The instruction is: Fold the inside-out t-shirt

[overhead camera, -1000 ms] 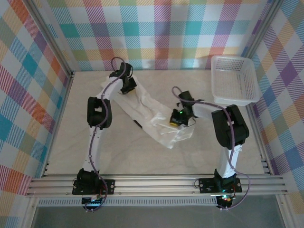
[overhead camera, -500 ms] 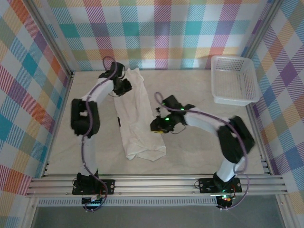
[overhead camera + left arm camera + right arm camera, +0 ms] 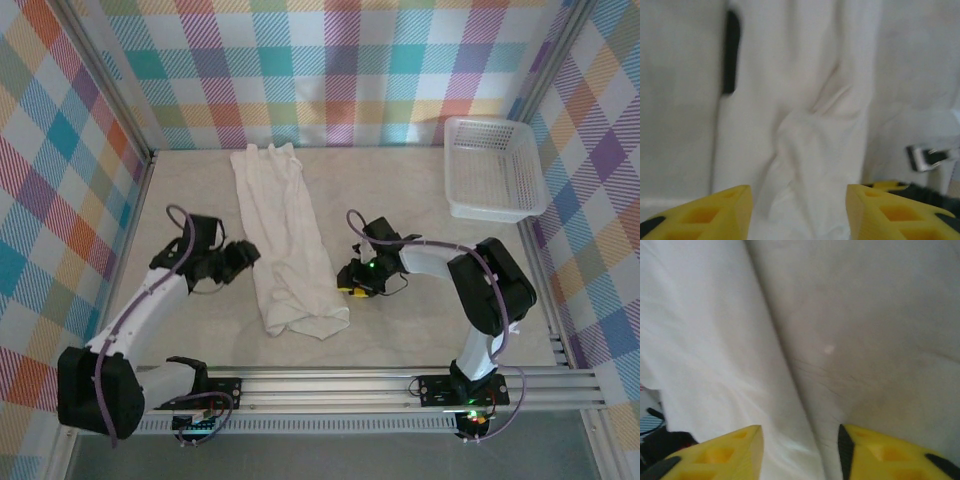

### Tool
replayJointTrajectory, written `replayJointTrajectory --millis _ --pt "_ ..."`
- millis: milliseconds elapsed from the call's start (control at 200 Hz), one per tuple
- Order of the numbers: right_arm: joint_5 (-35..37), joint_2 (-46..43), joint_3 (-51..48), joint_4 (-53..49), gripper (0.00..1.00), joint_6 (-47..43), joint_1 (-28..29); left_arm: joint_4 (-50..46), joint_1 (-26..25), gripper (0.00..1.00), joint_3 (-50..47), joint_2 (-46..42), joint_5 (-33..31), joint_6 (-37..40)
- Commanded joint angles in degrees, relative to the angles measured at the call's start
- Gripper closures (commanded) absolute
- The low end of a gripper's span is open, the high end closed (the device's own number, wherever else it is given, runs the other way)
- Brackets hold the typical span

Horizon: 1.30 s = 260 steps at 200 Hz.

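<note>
1. On the cream stone-patterned table (image 3: 420, 320), left of centre, the plain white soft-cloth inside-out t-shirt (image 3: 285, 240) lies flat as one long narrow strip, running from the far edge toward the near edge; the near end is a bit bunched.
2. Your left gripper (image 3: 245, 253) hovers just beside the strip's left edge, about midway along. Its yellow fingers (image 3: 715, 210) are spread wide, nothing between them, wrinkled cloth straight ahead.
3. Your right gripper (image 3: 345, 282) sits just beside the right edge, nearer the near end. Its fingers (image 3: 890, 450) are apart too and empty; the cloth edge runs ahead of the gap, bare table alongside.
4. My read: the claws flank the strip because the lengthwise folds are done and the crosswise fold is next. One pinch per side lets the end lift evenly.
5. Risk: layers are stacked, so a shallow pinch may take only the top one and open the strip. Mid-strip wrinkles could get trapped in the fold.
6. White plastic mesh basket (image 3: 495, 170) stands at the far right, well apart from the shirt, so it won't interfere.
</note>
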Motion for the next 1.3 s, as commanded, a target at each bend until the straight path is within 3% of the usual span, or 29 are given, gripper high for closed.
replayJointTrajectory --millis 0,155,295,410,515,640,835,1025,1180,1295 --pt "-6.01 3.46 2.59 2.40 0.67 -0.67 1.85 -3.84 -2.09 0.45 -4.82 -4.11 0.70 -4.61" --pt "-8.06 3.98 3.31 2.07 0.81 -0.61 2.58 -6.47 -7.85 0.39 -11.09 -7.52 0.72 -9.60" --pt "-7.80 1.61 1.93 1.95 0.95 0.49 2.75 -1.36 -9.67 0.27 -16.92 -9.33 3.01 -14.49" --pt "-6.75 -0.84 1.15 1.50 0.96 1.27 2.75 5.29 -10.23 0.25 -18.59 -7.05 5.21 -15.83" --pt "-6.46 -0.84 1.40 0.84 0.95 1.35 2.80 9.40 -10.76 0.28 -17.94 -3.17 6.83 -15.56" --pt "-6.02 -0.60 1.29 0.81 0.96 2.23 2.84 9.83 -11.28 0.43 -17.18 -0.53 7.12 -14.58" --pt "-4.67 -1.46 0.14 -0.36 0.97 2.81 3.00 6.62 -11.38 1.00 -17.56 -2.65 7.24 -14.01" --pt "-4.88 -6.58 -6.56 -2.57 0.98 3.06 3.65 -6.18 -15.40 1.00 -17.71 -9.54 5.55 -13.12" --pt "-4.26 -13.71 -10.54 -6.09 0.99 3.85 4.80 -12.22 -22.83 1.00 -19.87 -17.64 5.03 -18.90" --pt "-2.59 -17.61 -8.25 -9.94 1.00 3.44 4.82 -14.40 -23.48 1.00 -17.54 -22.40 4.04 -21.33"
